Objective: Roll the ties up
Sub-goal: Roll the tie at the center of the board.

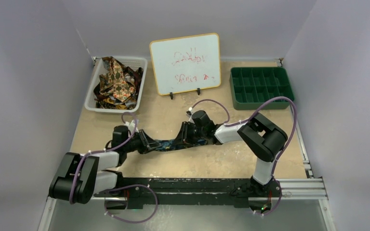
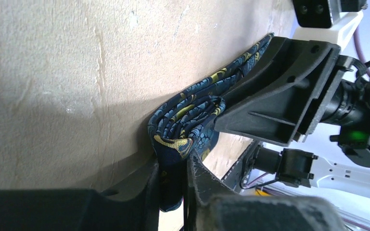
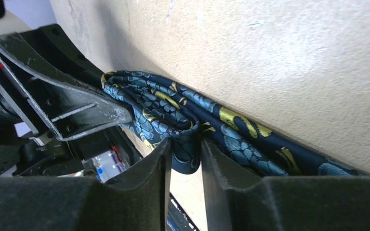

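A dark navy tie (image 1: pixel 169 144) with blue and gold print lies bunched on the tan table, stretched between my two grippers. The left gripper (image 1: pixel 148 143) holds its left end. In the left wrist view, a folded bit of the tie (image 2: pixel 189 118) sits pinched between the left gripper's (image 2: pixel 174 179) fingers. The right gripper (image 1: pixel 186 136) holds the tie partway along. In the right wrist view, a fold of the tie (image 3: pixel 231 129) is squeezed between the right gripper's (image 3: pixel 185 155) fingers. More ties (image 1: pixel 117 83), in brown, gold and red, lie heaped in a white basket (image 1: pixel 142 65).
A whiteboard (image 1: pixel 185 62) with red writing stands at the back centre. A green compartment tray (image 1: pixel 261 86) sits at the back right. Grey walls close in the table on both sides, and a black rail (image 1: pixel 197 185) runs along the near edge.
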Tool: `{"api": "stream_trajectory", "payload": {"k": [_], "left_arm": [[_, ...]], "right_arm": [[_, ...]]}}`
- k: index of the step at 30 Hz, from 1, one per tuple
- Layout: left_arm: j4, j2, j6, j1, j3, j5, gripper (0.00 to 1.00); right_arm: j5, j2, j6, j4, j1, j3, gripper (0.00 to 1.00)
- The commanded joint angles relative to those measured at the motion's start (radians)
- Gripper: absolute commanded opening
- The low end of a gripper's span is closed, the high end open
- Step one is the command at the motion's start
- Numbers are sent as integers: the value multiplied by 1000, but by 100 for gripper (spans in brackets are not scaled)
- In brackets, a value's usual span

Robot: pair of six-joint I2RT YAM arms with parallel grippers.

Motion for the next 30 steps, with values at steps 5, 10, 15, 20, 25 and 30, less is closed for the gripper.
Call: {"api": "stream_trajectory", "payload": {"k": [5,10,15,20,25,30], "left_arm": [[-304,-132,141,4,129,-104,2],[-480,-145,187,4,207,-174,0],[-655,-172,244,4,295,-258,0],[-747,-142,291,-8,396,-289,0],[-839,-112,298,-85,475,-400,0],[-914,-87,310,-142,551,-509,0]], "right_arm": [[83,-132,-125,-226,1,80,41],[151,-156,-148,-256,0,105,43],[245,-108,-167,-342,2,155,37],[328,-94,-203,-415,3,210,38],[306,-93,-231,-404,4,250,40],[238,-77,-227,-359,6,272,40]]}}
